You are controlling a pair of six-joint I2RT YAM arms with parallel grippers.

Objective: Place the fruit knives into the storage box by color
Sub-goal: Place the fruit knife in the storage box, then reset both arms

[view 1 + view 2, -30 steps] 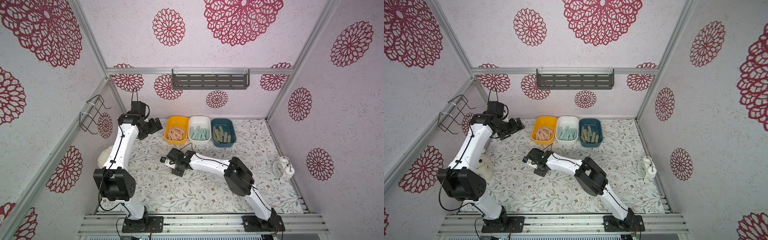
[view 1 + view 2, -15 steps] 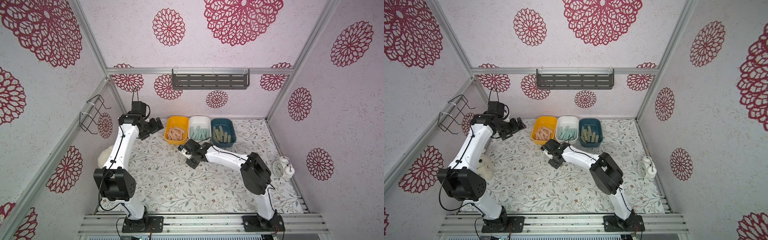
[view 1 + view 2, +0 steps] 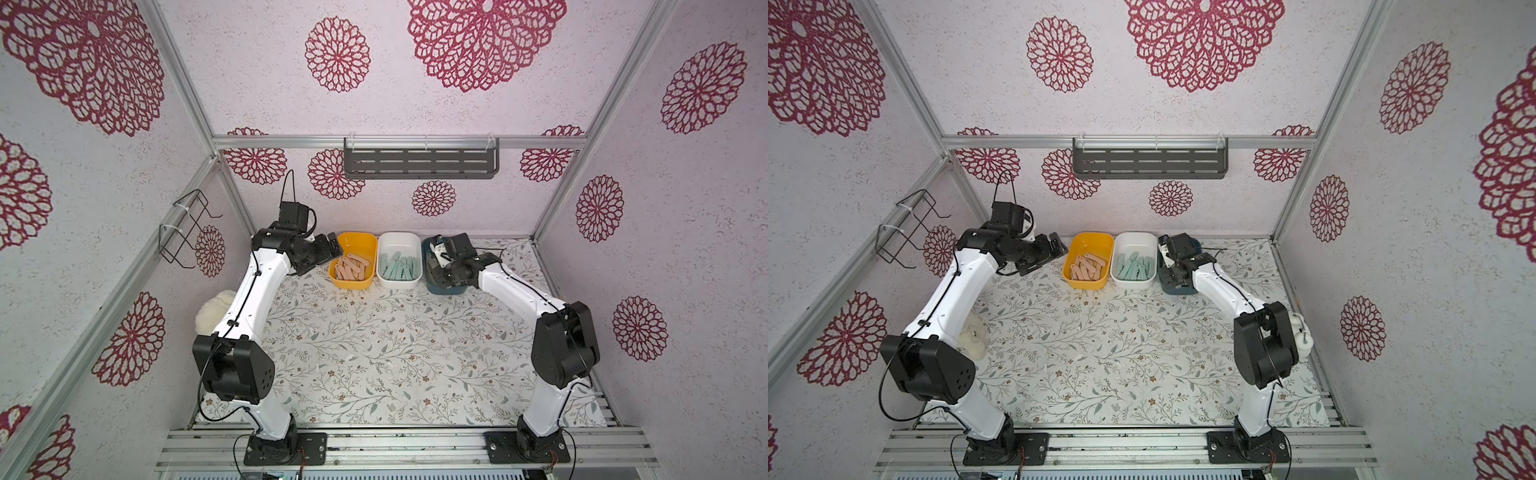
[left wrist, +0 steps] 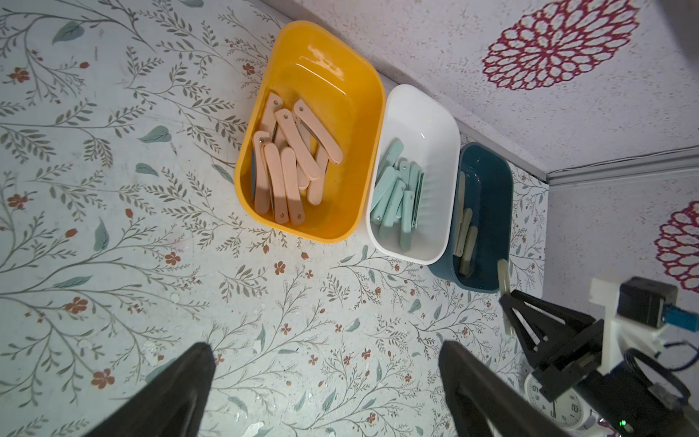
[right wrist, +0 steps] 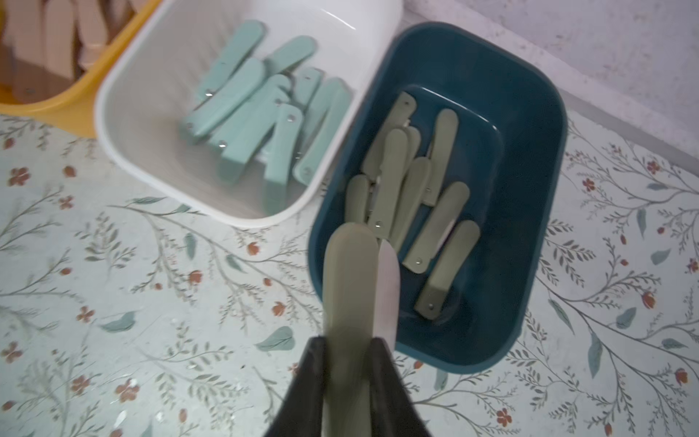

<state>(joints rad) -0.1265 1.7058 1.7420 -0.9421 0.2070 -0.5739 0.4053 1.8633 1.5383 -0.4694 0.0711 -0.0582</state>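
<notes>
Right wrist: right end effector (image 5: 350,344) pinches olive knife (image 5: 350,280) over blue box (image 5: 544,227).
Left end effector (image 4: 325,346): spread, empty.
Remaining: likely this release only.

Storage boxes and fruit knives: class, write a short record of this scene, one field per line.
Yellow box: peach-pink knives
White box: mint-teal knives
Blue box: olive knives
Right end effector: shut on one olive knife, blade partly out, over the blue box's rim
Left end effector: open, empty, beside the yellow box
</notes>
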